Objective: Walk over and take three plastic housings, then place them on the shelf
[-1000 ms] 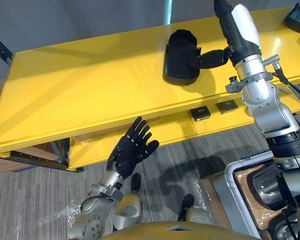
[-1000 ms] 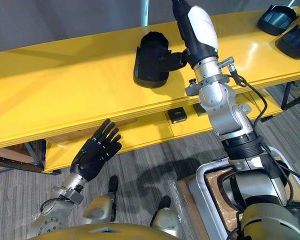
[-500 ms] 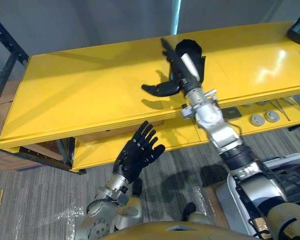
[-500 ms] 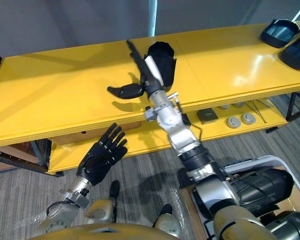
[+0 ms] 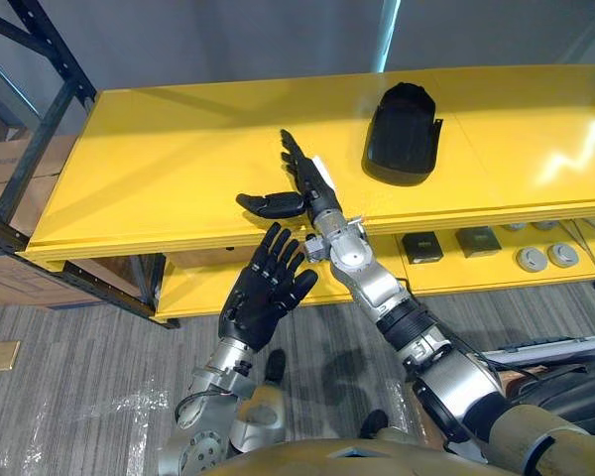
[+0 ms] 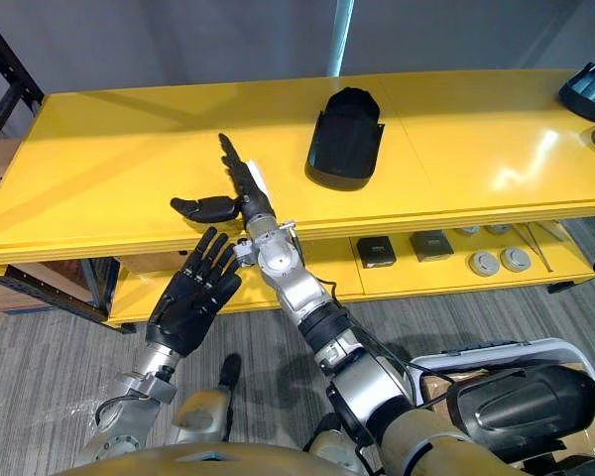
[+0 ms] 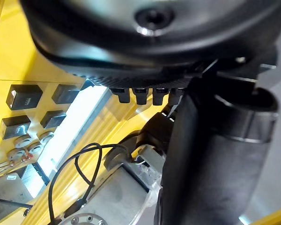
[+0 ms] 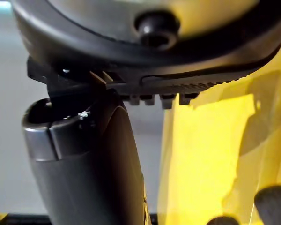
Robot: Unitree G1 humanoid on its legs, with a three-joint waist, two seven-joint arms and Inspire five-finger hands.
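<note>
1. Plastic housing (image 5: 404, 134): black, rounded at its far end, lying flat on the yellow top shelf (image 5: 159, 169), a little right of the middle; nothing touches it; neither hand has hold of it.
2. A second housing (image 6: 587, 91), also dark, sits on the same top at the far right edge; well apart from the first.
3. The right hand (image 5: 309, 190) reaches in from the near right and lies over the top shelf just past its near edge; its fingers are straight and point to the far side; its thumb sticks out to the left; it is released and grasps nothing; it is left of the plastic housing, with bare yellow surface between them.
4. The left hand (image 5: 261, 297) is raised in front of the shelf's near edge, lower than the top surface and just near of the right hand; its fingers are spread and straight, so it is released and empty; the left wrist view shows its fingers straight as well.
5. A lower shelf (image 6: 416, 273), also yellow, runs under the top one; on its right part lie small black square parts (image 5: 422, 246) and, further right, grey round parts (image 5: 532, 259).
6. A dark metal rack (image 5: 56, 45) stands at the far left beside the shelf's end; grey carpet floor (image 5: 79, 347) lies near, with crumpled clear film (image 5: 129, 421) on it at the near left.
</note>
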